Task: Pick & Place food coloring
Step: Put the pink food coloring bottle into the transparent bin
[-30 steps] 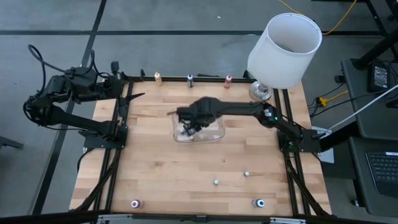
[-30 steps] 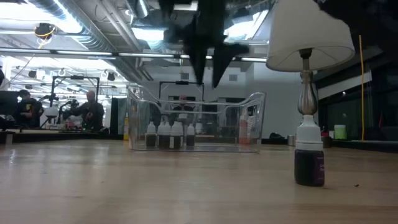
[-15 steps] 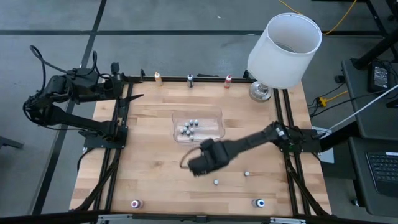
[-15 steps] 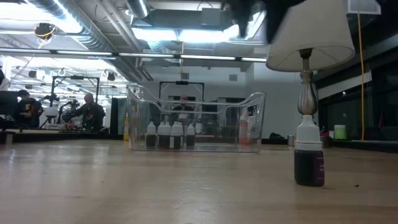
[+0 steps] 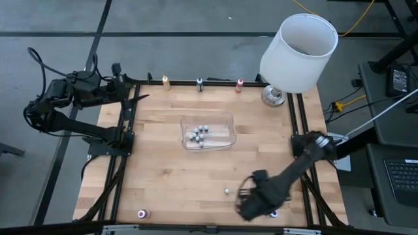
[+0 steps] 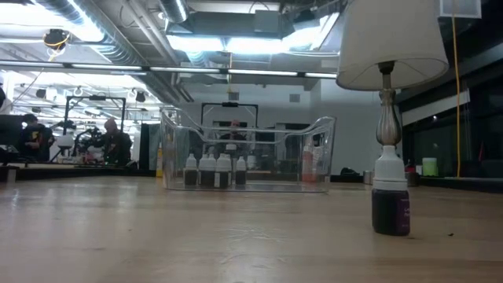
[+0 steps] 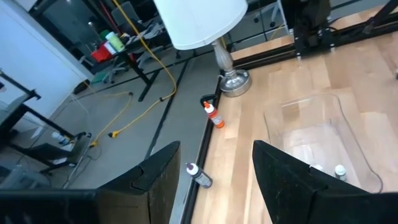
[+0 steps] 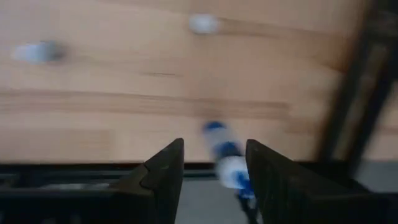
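Note:
A blue food coloring bottle [image 5: 273, 213] stands at the table's near edge, right of the middle. My right gripper [image 5: 256, 205] hangs over it, pointing down, open; in the right wrist view the blurred bottle [image 8: 224, 157] shows below the gap of the gripper [image 8: 213, 171], untouched. A pink bottle [image 5: 142, 213] stands at the near left edge. Yellow-orange [image 5: 166, 81], dark purple [image 5: 200, 83] and red [image 5: 240, 85] bottles stand along the far edge. My left gripper [image 5: 140, 98] waits open at the far left, holding nothing.
A clear plastic bin [image 5: 208, 130] with several small pale-capped bottles sits mid-table. A white-shaded lamp [image 5: 297, 52] stands at the far right corner. A small white-capped bottle stands near my right gripper. Black frame rails run along the table's sides.
My right gripper has swept from above the clear bin toward the table's near edge and somewhat to the right, ending over the blue bottle. It has rolled about its own axis on the way. The bin and the bottles have stayed where they were.

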Robot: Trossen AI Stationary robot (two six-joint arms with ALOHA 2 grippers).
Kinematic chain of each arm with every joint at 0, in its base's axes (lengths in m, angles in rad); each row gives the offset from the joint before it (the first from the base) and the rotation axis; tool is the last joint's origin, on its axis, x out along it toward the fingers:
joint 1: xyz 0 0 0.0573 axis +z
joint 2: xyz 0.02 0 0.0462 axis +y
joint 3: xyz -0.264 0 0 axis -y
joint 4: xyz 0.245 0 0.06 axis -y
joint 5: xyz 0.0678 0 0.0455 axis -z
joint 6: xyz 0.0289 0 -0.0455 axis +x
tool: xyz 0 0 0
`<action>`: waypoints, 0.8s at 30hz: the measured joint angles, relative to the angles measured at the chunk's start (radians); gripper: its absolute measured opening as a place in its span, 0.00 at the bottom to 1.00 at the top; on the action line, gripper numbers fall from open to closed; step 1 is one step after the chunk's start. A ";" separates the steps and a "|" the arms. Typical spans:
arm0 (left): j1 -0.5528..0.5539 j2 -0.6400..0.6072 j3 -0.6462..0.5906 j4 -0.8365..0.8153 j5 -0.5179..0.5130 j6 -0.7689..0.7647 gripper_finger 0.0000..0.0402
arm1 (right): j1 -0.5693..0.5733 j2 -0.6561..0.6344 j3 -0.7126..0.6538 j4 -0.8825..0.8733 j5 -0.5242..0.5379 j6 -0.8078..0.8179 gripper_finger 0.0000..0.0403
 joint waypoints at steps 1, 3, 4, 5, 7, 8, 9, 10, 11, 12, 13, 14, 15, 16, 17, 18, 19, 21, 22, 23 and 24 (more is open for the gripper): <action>0.000 0.000 0.000 0.000 -0.001 -0.001 0.49 | 0.011 -0.041 -0.053 0.000 -0.017 0.026 0.43; 0.000 0.000 0.000 0.000 -0.001 -0.003 0.49 | 0.021 -0.114 -0.154 0.012 -0.036 0.050 0.43; 0.000 0.001 0.000 0.001 -0.001 -0.010 0.49 | 0.021 -0.142 -0.196 0.022 -0.034 0.053 0.43; 0.000 0.001 0.000 0.001 -0.001 -0.022 0.49 | 0.015 -0.167 -0.236 0.035 -0.028 0.054 0.43; 0.000 0.001 0.000 0.001 -0.001 -0.064 0.49 | -0.007 -0.198 -0.301 0.064 0.007 0.050 0.43; 0.000 0.001 0.000 0.001 -0.001 -0.086 0.49 | -0.019 -0.209 -0.336 0.081 0.039 0.037 0.43; 0.000 0.001 0.000 0.001 -0.001 -0.105 0.49 | -0.032 -0.216 -0.367 0.101 0.058 0.026 0.43; 0.000 0.001 0.000 0.001 -0.001 -0.120 0.49 | -0.047 -0.220 -0.399 0.128 0.063 0.011 0.43; 0.000 0.000 0.000 0.001 -0.001 -0.129 0.49 | -0.058 -0.223 -0.431 0.159 0.063 0.000 0.43; 0.000 -0.002 0.000 0.001 -0.001 -0.130 0.48 | -0.070 -0.225 -0.462 0.195 0.059 -0.014 0.43; 0.000 -0.004 0.000 0.001 -0.001 -0.126 0.48 | -0.080 -0.225 -0.488 0.237 0.054 -0.028 0.43; 0.000 -0.007 0.000 0.001 -0.001 -0.117 0.48 | -0.089 -0.225 -0.517 0.293 0.052 -0.047 0.43; 0.000 -0.009 -0.001 0.001 -0.001 -0.109 0.48 | -0.097 -0.225 -0.544 0.350 0.051 -0.068 0.43; 0.000 -0.011 -0.001 0.001 -0.002 -0.107 0.48 | -0.103 -0.225 -0.572 0.407 0.052 -0.079 0.43; 0.000 -0.012 -0.001 0.001 -0.004 -0.107 0.48 | -0.109 -0.225 -0.600 0.460 0.054 -0.091 0.43; 0.000 -0.013 -0.001 0.001 -0.009 -0.108 0.48 | -0.115 -0.225 -0.624 0.500 0.054 -0.094 0.43; 0.000 -0.014 -0.001 0.001 -0.013 -0.115 0.48 | -0.118 -0.225 -0.646 0.532 0.055 -0.094 0.43; 0.000 -0.014 -0.001 0.001 -0.017 -0.124 0.48 | -0.119 -0.225 -0.680 0.563 0.056 -0.094 0.43; 0.000 -0.014 -0.001 0.001 -0.017 -0.127 0.48 | -0.118 -0.225 -0.690 0.567 0.055 -0.094 0.43; 0.000 -0.013 -0.001 0.001 -0.017 -0.130 0.48 | -0.118 -0.225 -0.698 0.568 0.052 -0.090 0.43; 0.000 -0.013 -0.001 0.002 -0.017 -0.130 0.48 | -0.118 -0.225 -0.706 0.568 0.046 -0.088 0.43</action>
